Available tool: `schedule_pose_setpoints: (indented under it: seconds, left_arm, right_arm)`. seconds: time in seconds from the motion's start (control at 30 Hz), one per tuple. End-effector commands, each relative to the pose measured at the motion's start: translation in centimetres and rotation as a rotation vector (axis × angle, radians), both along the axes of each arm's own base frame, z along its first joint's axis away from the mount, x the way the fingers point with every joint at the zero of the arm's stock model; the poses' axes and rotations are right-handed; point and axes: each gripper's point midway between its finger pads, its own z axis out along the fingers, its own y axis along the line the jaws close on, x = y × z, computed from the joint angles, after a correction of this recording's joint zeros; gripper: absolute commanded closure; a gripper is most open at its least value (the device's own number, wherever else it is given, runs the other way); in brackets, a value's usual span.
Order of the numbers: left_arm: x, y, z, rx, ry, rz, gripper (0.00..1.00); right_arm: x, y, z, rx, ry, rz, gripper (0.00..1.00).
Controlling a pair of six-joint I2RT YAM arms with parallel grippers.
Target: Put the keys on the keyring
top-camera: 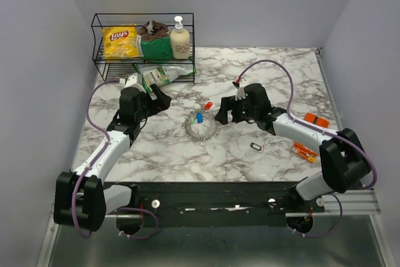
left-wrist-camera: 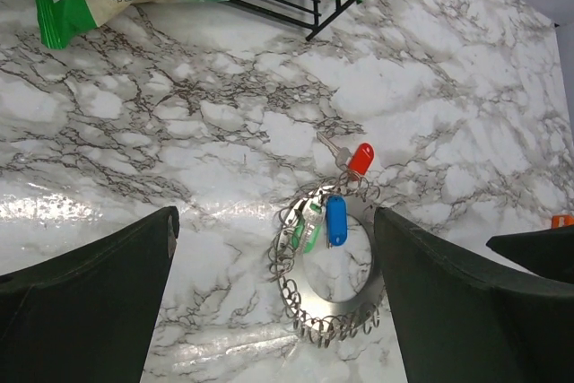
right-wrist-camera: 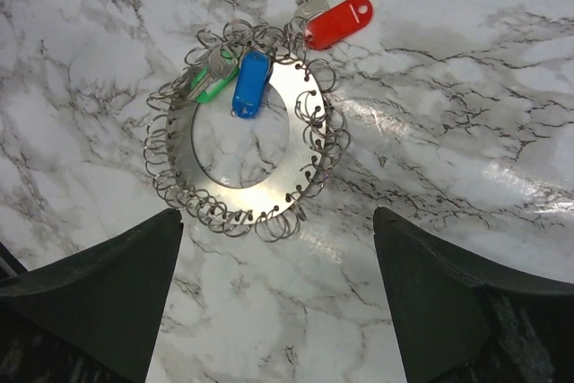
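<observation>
Resting on keyring (right-wrist-camera: 267,191), green key (right-wrist-camera: 206,87) (blade hard to discern).

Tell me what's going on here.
Two robot arms face a keyring on the marble table. The left hand and right hand hang open on either side of it, holding nothing. The blue key and green key lie across its rim, the red key at its edge; whether any is threaded on is unclear.
</observation>
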Motion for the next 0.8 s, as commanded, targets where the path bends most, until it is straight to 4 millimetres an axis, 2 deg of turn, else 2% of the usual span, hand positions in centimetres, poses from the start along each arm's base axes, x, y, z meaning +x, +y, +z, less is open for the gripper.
schedule_pose_setpoints:
  seconds: [0.0,0.27,0.43,0.77]
  left_arm:
    - [1.1,-0.3,-0.1,-0.003,0.016,-0.004,0.01]
    - [1.2,-0.8,-1.7,-0.026,0.055,-0.018,0.01]
    - [1.1,-1.8,-2.4,-0.037,0.078,-0.046,0.01]
    - [1.4,-5.2,-2.9,0.021,0.095,-0.129,0.01]
  right_arm:
    - [-0.6,0.7,-2.2,-0.015,0.026,0.054,0.07]
    - [-1.2,0.8,-5.2,-0.030,0.094,0.063,0.11]
    - [-1.5,1.8,-5.8,0.014,0.111,0.102,0.20]
    - [-1.6,2.3,-7.0,0.019,0.143,0.118,0.40]
